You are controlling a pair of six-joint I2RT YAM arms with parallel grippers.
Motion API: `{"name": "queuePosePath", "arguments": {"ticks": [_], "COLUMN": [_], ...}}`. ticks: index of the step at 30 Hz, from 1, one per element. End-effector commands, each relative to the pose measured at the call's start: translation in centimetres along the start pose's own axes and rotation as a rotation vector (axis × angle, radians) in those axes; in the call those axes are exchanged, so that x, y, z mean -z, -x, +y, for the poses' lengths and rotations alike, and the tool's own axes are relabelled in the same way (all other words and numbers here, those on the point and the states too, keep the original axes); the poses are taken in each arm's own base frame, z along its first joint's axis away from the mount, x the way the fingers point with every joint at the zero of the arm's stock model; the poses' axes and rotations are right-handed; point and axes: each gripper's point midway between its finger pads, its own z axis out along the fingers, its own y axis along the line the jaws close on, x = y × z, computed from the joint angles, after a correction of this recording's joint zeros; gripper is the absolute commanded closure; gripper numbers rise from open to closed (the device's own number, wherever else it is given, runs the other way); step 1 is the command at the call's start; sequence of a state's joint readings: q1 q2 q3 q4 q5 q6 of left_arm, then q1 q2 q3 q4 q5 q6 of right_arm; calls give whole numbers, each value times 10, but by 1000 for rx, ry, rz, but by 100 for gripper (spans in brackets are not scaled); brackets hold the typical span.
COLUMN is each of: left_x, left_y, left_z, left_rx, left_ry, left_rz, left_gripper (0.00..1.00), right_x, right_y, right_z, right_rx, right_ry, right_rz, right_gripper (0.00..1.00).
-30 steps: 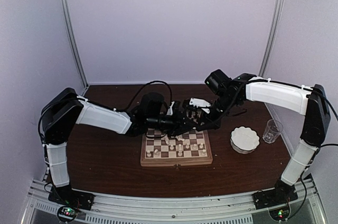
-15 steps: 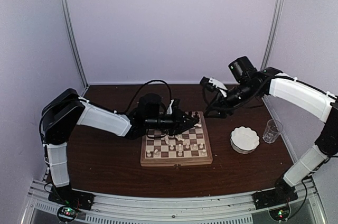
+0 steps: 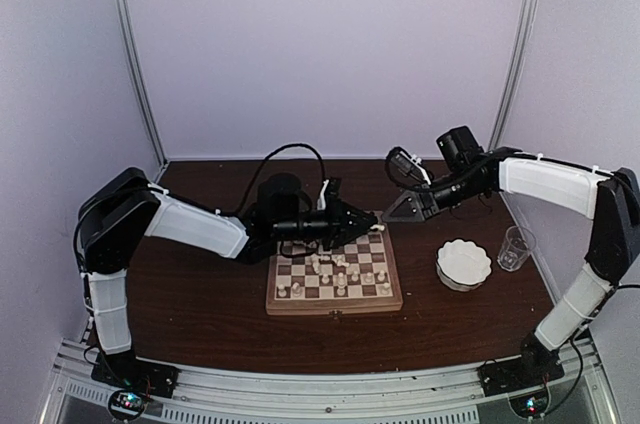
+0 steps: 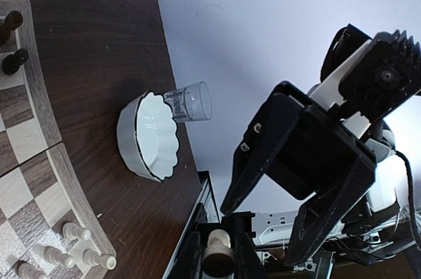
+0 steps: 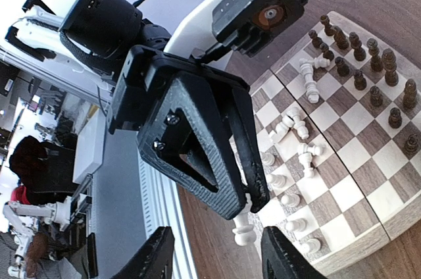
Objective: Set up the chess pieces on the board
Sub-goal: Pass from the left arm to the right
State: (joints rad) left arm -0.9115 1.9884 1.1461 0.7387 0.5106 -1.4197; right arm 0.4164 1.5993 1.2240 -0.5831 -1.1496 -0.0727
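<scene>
The board (image 3: 335, 303) lies mid-table with cream chess pieces (image 3: 338, 280) on its near half, some upright, some toppled (image 5: 296, 127). Dark pieces (image 5: 368, 75) stand in rows along the far side. My left gripper (image 3: 372, 229) hovers over the board's far right corner, shut on a cream chess piece (image 5: 245, 231) that juts out to the right from its fingertips and also shows as the cream piece (image 4: 219, 259) in the left wrist view. My right gripper (image 3: 397, 211) faces it from the right, open and empty, a short gap away, with its own gripper (image 5: 220, 259) spread wide.
A white scalloped bowl (image 3: 464, 263) and a clear glass (image 3: 515, 247) stand right of the board. The left arm's cable arches over the far side. Purple walls close in the back and both sides.
The right gripper has opened and drawn back from the left gripper to beyond the board's far right corner, rising, then dropping. The left gripper stays shut on the cream piece.
</scene>
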Motion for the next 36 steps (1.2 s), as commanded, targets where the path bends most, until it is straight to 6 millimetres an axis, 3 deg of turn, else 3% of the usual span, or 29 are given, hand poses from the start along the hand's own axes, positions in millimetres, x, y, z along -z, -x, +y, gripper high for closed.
{"name": "queuePosePath", "arguments": {"ticks": [1, 16, 25, 31, 36], "left_x": [6, 10, 10, 11, 11], "left_y": [13, 18, 19, 21, 20], "left_z": [-39, -49, -47, -41, -38], "left_rx": [-82, -72, -66, -59, -59], "left_ry": [-100, -148, -146, -136, -127], "left_rz": [-53, -86, -93, -101, -97], "left_gripper": [90, 91, 91, 91, 89], "right_x": [4, -2, -1, 0, 1], "right_y": [12, 7, 12, 12, 13], "right_z": [19, 7, 11, 12, 12], "right_rx": [-29, -79, -83, -81, -59], "right_ry": [110, 98, 121, 119, 104], "right_rz": [-56, -75, -105, -116, -121], "right_gripper": [52, 53, 76, 82, 95]}}
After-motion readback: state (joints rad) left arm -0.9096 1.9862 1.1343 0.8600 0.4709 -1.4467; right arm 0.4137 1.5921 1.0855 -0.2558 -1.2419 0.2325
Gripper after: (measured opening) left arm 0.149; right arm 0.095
